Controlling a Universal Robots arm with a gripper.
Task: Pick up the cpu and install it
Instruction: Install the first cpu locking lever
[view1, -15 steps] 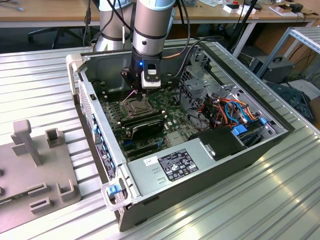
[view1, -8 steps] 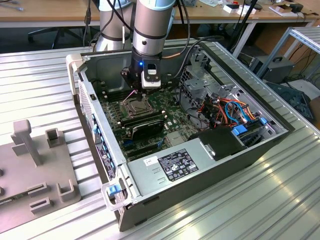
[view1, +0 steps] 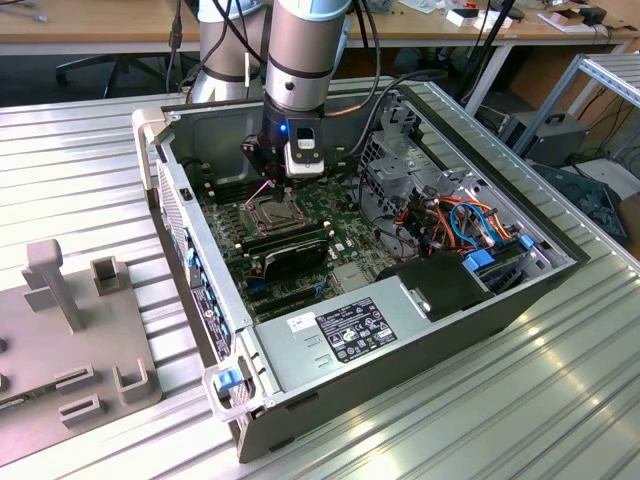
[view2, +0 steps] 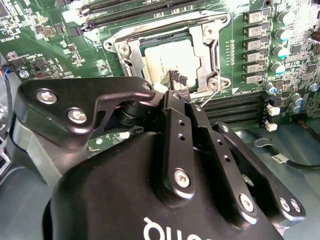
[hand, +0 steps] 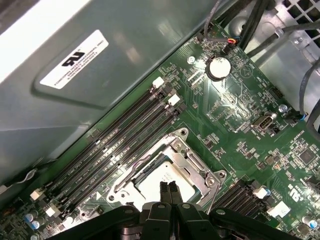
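The cpu (view2: 167, 55) already lies flat inside the socket (view2: 202, 52), with the metal frame around it. In the exterior view that spot is a bit left of the middle of the frame, inside the open computer case (view1: 480, 320). So the putting-in looks mostly done. I can't tell if the frame is locked down. The gripper (hand: 169, 189) is pinched closed with nothing in it. Its tips are right over the cpu, maybe touching it.

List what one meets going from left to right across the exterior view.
In order: grey fixture block → blue latch on the case corner → processor socket → orange and blue cables → dark box beyond the table.
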